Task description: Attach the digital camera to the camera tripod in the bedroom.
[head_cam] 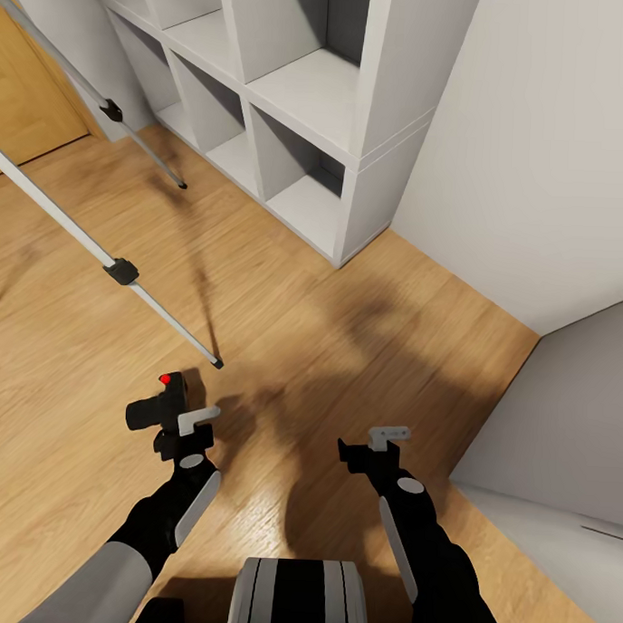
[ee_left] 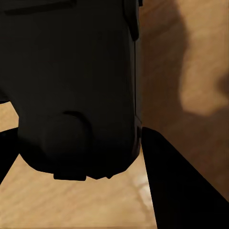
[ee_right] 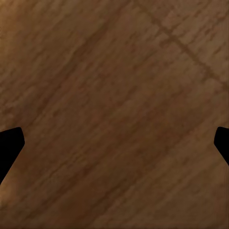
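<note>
The digital camera (head_cam: 159,409), black with a red button on top, is held above the wood floor (head_cam: 346,349) in the left gripper (head_cam: 181,425), whose fingers are closed against its body; in the left wrist view the camera (ee_left: 71,86) is seen close up between the dark fingers (ee_left: 176,186). The right gripper (head_cam: 371,445) is held spread wide and empty over the floor, its fingertips (ee_right: 9,145) seen far apart in the right wrist view. Two silver legs of the camera tripod (head_cam: 123,272) are planted on the floor ahead of the left gripper, near the white cube shelf (head_cam: 302,103) against the grey wall (head_cam: 536,158).
</note>
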Robot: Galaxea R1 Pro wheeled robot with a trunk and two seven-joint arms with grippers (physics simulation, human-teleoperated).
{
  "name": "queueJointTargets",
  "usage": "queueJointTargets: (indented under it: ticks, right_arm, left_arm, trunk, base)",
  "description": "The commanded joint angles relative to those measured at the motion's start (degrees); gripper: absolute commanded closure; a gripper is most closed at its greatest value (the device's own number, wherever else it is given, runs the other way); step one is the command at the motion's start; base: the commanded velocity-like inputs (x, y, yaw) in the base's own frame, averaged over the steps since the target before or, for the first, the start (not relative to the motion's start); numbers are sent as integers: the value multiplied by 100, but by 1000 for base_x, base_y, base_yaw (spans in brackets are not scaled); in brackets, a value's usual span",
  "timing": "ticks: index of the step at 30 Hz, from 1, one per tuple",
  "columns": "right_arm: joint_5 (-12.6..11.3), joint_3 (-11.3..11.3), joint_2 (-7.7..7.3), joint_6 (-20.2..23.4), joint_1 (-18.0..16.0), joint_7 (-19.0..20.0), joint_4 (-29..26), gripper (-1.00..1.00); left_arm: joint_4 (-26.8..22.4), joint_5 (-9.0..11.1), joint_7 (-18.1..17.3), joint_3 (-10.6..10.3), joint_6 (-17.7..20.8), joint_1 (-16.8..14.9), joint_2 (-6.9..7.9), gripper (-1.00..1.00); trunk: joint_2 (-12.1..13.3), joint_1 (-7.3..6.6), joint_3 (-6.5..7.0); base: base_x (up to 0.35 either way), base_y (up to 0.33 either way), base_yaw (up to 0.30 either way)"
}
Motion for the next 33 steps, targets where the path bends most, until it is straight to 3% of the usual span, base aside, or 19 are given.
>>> queueJointTargets:
  ticks: [1,5,13,33]
  right_arm:
    - [24,4,0,34,-1,-12,-8,-100]
    - [32,5,0,39,-2,-6,-8,-100]
    - [16,6,0,42,-1,-1,-8,-100]
    - [1,6,17,43,-1,-10,-8,-100]
  left_arm:
    - [-11,-3,35,-20,52,-2,2,100]
    - [-15,-2,49,-20,68,-2,-1,100]
    - [-73,-12,52,-15,463,-2,16,100]
    - [-224,-16,78,-11,452,-2,30,100]
  trunk:
    - [-1,-1,-3]
    - [-1,-1,-3]
    - [-1,-1,-3]
    - [-1,-1,-3]
  base:
    - [0,0,0]
    - [-7,0,0]
    - [-233,0,0]
    - [-309,0,0]
